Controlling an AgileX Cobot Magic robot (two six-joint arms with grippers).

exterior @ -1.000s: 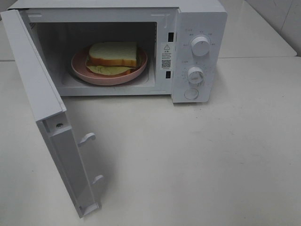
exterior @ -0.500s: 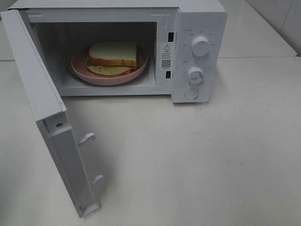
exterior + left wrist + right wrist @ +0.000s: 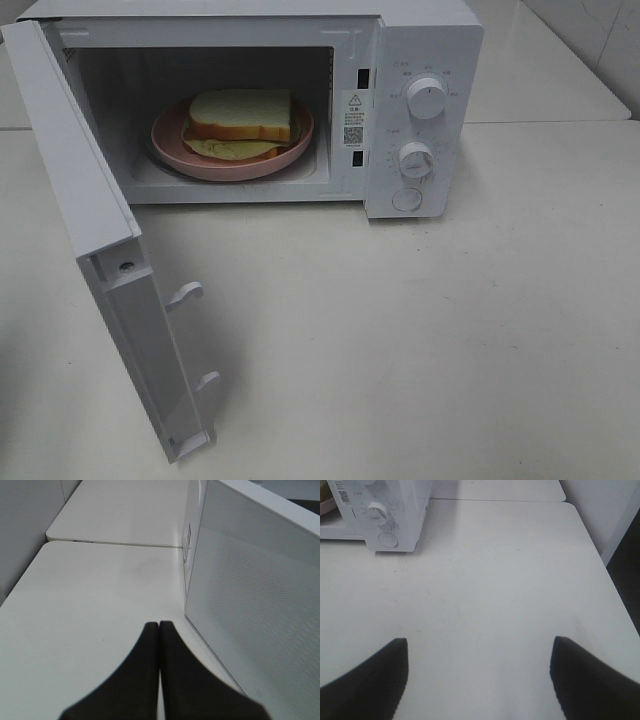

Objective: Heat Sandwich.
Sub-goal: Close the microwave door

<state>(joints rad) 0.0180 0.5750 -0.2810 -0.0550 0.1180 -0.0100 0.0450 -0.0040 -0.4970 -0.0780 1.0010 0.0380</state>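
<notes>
The sandwich (image 3: 240,115) sits inside the microwave (image 3: 425,60), whose door (image 3: 70,170) stands open. The left claw (image 3: 159,626), tips together beside the door, likely needs to push it closed. The right claw (image 3: 480,642) stands apart.

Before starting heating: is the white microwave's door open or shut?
Open: white door stands wide, exposing the white-bread sandwich on its round pink plate.

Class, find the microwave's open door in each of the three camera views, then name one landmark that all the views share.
Exterior high: the door stands swung open at the left of the picture.
Left wrist: its meshed outer face rises close beside the shut left gripper.
Right wrist: not in it; the dial panel and a bit of the opening with the plate show.
Shared landmark: the white table, seen in all three.
</notes>
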